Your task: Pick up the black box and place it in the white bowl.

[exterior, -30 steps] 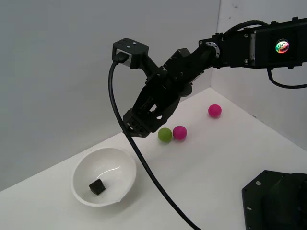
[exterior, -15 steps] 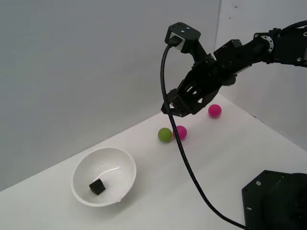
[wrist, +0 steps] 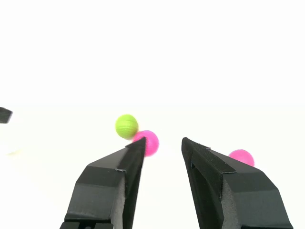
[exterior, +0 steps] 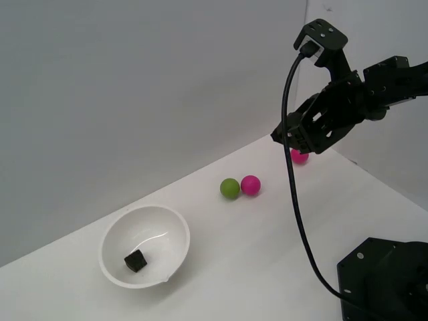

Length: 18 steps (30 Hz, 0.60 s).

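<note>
The black box (exterior: 136, 261) is a tiny matte cube lying inside the white bowl (exterior: 175, 231) at the exterior view's lower left. My gripper (exterior: 294, 142) hangs in the air far towards the exterior view's right, well away from the bowl. In the wrist view my gripper (wrist: 163, 140) is open, with nothing between the black fingers (wrist: 116, 174). A small dark shape (wrist: 5, 115) at the edge of the wrist view may be the box; the bowl is washed out there.
A green ball (exterior: 230, 188) and a pink ball (exterior: 250, 184) touch on the white table; they also show in the wrist view (wrist: 126, 126) (wrist: 148, 142). A second pink ball (exterior: 299, 157) (wrist: 241, 157) lies below the gripper. The black robot base (exterior: 384, 281) fills the lower right corner.
My arm has swung away from above the bowl, towards the exterior view's right and a little higher. The black box has stayed in the bowl. The balls have not moved.
</note>
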Motion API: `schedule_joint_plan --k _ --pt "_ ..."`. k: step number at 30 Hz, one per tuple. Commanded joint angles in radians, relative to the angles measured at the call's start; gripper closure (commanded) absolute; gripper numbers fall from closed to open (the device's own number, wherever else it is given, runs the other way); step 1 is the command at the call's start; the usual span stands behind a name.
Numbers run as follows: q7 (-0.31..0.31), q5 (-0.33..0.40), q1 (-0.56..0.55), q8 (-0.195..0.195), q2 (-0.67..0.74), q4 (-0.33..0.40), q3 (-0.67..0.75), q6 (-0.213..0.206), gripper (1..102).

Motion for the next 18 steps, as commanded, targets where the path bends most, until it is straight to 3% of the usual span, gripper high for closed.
schedule_joint_plan --k 1,12,16,18 --pt "0.006 0.011 0.041 0.031 0.046 0.014 0.051 -0.011 63" --pt "-0.011 0.117 0.115 0.046 0.195 0.123 0.199 -0.023 63" --pt "-0.012 0.138 0.138 0.046 0.239 0.143 0.244 -0.023 77" --pt "-0.018 0.146 0.150 0.046 0.262 0.150 0.268 -0.023 78"
